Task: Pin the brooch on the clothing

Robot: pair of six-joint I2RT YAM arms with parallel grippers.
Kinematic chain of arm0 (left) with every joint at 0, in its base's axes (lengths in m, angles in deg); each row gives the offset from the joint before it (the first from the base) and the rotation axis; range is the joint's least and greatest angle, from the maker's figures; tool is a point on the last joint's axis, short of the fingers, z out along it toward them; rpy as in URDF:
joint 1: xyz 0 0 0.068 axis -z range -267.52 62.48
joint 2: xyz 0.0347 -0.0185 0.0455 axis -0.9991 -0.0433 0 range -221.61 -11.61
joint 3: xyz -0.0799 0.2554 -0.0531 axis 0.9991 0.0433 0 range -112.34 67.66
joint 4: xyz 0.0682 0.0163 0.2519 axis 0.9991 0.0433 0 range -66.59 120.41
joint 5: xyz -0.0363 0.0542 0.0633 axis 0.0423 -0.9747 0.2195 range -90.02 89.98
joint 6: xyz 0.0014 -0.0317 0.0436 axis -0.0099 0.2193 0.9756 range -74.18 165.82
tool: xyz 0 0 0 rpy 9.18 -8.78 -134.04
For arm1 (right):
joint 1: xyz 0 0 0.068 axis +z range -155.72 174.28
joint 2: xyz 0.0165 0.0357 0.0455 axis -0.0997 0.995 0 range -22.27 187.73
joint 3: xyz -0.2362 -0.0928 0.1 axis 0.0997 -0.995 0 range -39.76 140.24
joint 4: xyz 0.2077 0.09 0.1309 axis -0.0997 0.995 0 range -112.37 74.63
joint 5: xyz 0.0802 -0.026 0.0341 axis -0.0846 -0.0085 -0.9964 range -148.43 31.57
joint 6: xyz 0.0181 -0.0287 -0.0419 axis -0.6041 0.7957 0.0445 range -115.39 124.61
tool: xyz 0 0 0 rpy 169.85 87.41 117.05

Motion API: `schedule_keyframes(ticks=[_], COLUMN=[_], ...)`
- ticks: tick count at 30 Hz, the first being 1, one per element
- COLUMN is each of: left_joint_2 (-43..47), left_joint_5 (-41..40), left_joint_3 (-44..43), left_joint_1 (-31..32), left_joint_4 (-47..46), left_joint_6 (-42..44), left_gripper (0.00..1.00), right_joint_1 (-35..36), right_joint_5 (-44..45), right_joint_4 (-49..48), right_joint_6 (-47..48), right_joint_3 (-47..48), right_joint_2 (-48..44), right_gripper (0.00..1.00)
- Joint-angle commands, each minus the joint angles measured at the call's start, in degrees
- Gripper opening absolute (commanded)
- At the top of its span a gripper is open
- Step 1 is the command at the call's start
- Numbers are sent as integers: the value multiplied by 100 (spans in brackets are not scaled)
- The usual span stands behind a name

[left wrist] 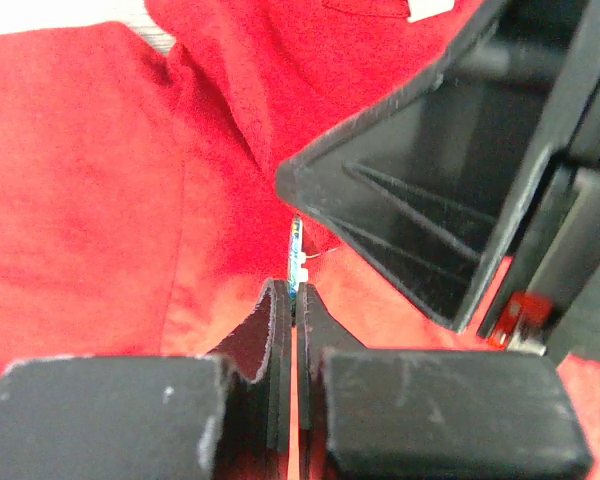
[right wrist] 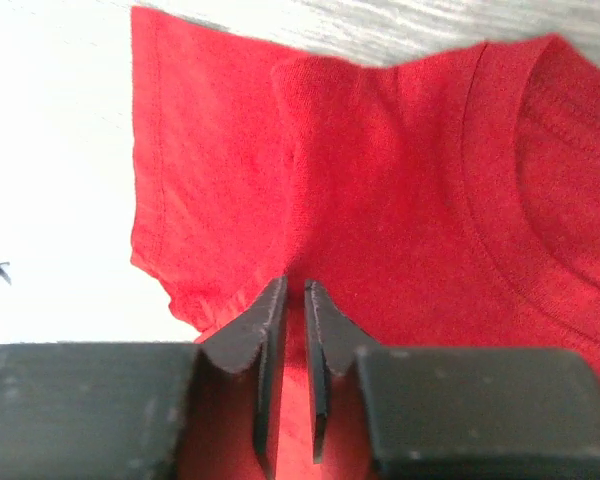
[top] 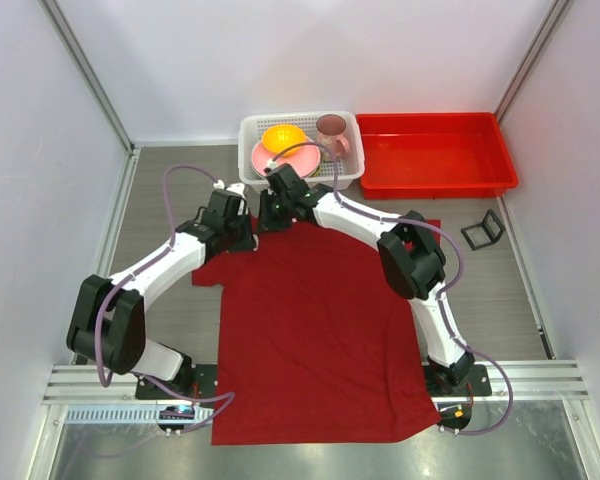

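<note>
Two grippers work at the far-left corner of the T-shirt (top: 310, 330), which lies spread on the table (top: 500, 290). I see my left gripper (left wrist: 292, 292) pinched tight on the brooch (left wrist: 295, 248), held edge-on at the fingertips with red cloth right behind it. My right gripper (right wrist: 293, 290) shows a narrow slit between its fingers, over fabric beside the collar (right wrist: 490, 200). I cannot tell whether cloth sits in that slit.

Left arm (top: 165, 262) and right arm (top: 438, 330): white tubular links between bulky black joint housings, on black base plates (top: 208, 378) toward 6 o'clock. 1 lavender cable (top: 102, 355) loops along each; fingers (right wrist: 265, 330) matte black wedges.
</note>
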Motion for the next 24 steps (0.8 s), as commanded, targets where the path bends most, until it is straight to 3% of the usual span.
schedule_keyframes(ticks=[1,3,4,7,8,12,17,24], left_joint_2=[105,8,-10,-115,-133,-194,-159,-115], left_joint_5=[396,493,615,687,774,906,1319,2549], left_joint_3=[6,-3,-12,-65,-65,-143,-170,5], left_joint_1=[-67,-120,-129,-155,-190,-252,-410,-682], left_joint_4=[-511,-608,-643,-731,-810,-854,-994,-1381], left_joint_6=[121,138,165,288,305,419,429,683], left_gripper=[0,0,0,0,0,0,0,0], right_joint_1=[-276,-338,-364,-540,-644,-934,-1137,-1340], right_joint_5=[-1065,-1321,-1452,-2067,-2321,-2815,-2807,-2886], right_joint_4=[-632,-763,-825,-1080,-1107,-1195,-1177,-1247], right_joint_6=[160,247,265,362,397,730,1275,2444], right_joint_3=[-121,-174,-227,-306,-307,-473,-1149,-1835], right_joint_2=[-336,-441,-477,-574,-591,-697,-1004,-1487], right_gripper=[27,36,48,66,68,69,63,62])
